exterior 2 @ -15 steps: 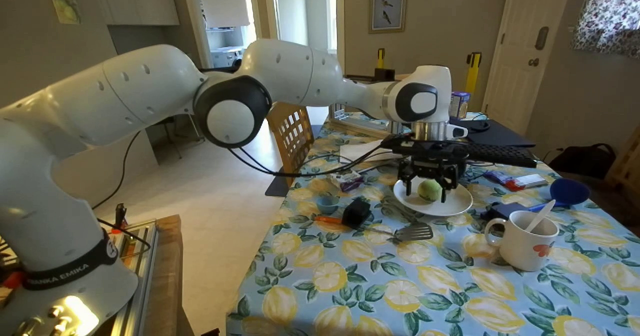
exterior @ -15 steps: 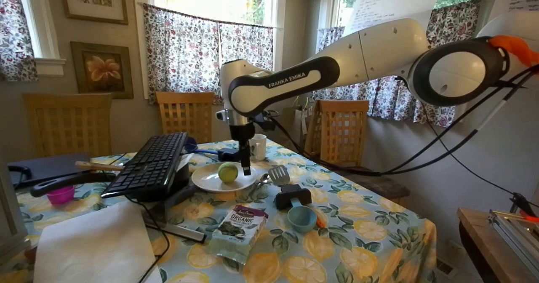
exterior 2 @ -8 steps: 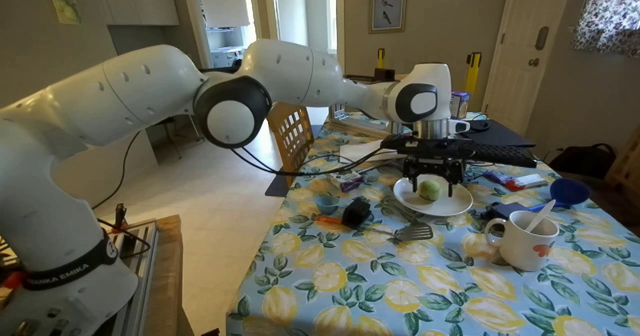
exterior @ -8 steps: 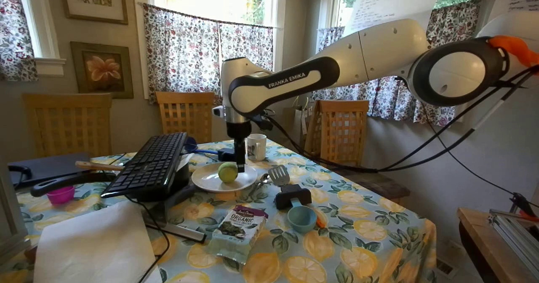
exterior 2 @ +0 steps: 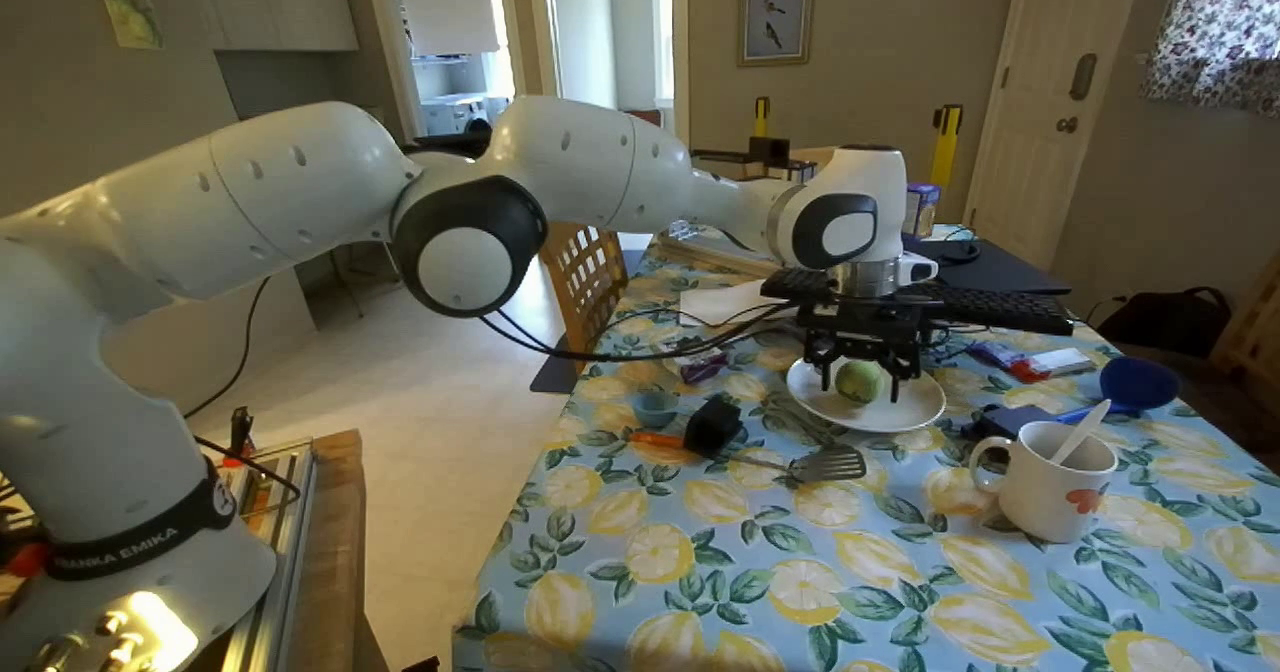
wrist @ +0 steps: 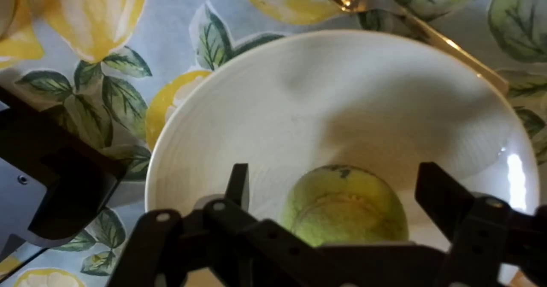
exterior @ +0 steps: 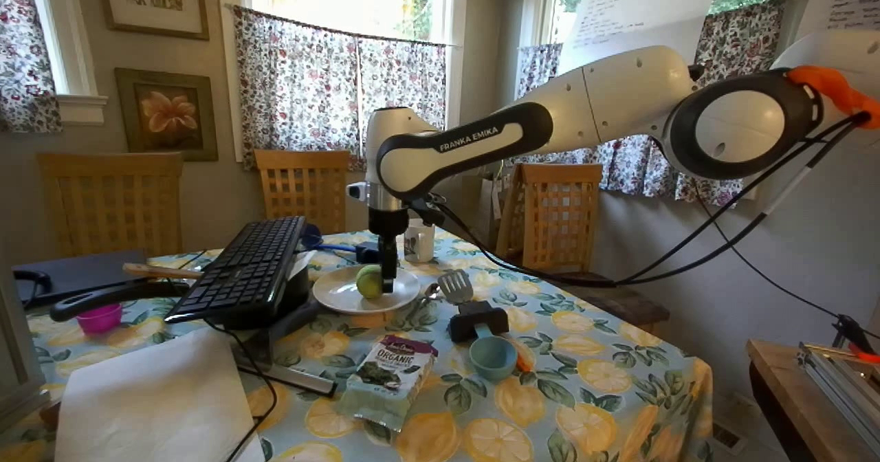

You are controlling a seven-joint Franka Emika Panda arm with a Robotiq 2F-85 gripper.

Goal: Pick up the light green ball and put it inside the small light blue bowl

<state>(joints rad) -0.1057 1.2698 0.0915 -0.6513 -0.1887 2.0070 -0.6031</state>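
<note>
The light green ball, a tennis ball with a dark mark, sits on the white plate in both exterior views and the wrist view. My gripper is open, pointing down, with one finger on each side of the ball and a gap at both sides. In the exterior views the fingertips hang low over the plate at the ball; one finger hides part of it. The small light blue bowl stands on the table, also visible in an exterior view, out of the wrist view.
The white plate lies under my gripper. A black keyboard is propped high beside it. A spatula with a black block, a snack bag, a mug and a blue ladle lie around.
My gripper has shifted towards the ball and come down, so the fingers now hang lower beside it. The ball, plate and bowl have not moved.
</note>
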